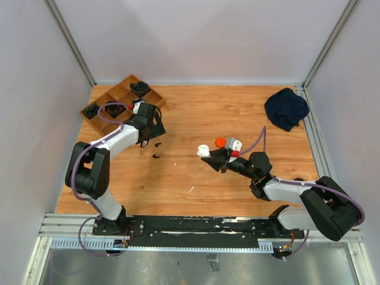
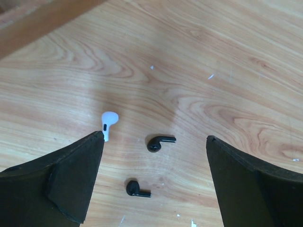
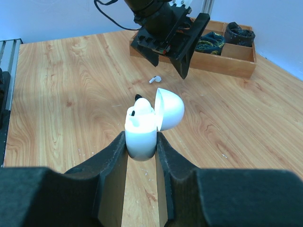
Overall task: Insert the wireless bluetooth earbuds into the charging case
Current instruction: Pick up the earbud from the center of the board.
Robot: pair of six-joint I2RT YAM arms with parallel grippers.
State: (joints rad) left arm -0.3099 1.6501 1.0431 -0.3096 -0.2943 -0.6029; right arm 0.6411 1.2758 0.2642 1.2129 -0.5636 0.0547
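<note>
Right gripper (image 3: 141, 139) clamps the open white charging case (image 3: 142, 137), one earbud (image 3: 137, 113) apparently seated; left gripper (image 2: 154, 137), jaws apart, hovers over the loose white earbud (image 2: 108, 122), ten o'clock of two black earbuds (image 2: 160, 142); that insertion remains.

Black earbud (image 3: 138, 97), perhaps, half hidden behind case (image 3: 141, 138)

A white earbud (image 2: 109, 124) is seen lying left of centre, one black earbud (image 2: 160, 142) beside it, another black earbud (image 2: 136, 189) lower, while the white charging case (image 3: 141, 139) is held upright mid-frame, lid swung open, a seated earbud (image 3: 140, 115) inside.
</note>
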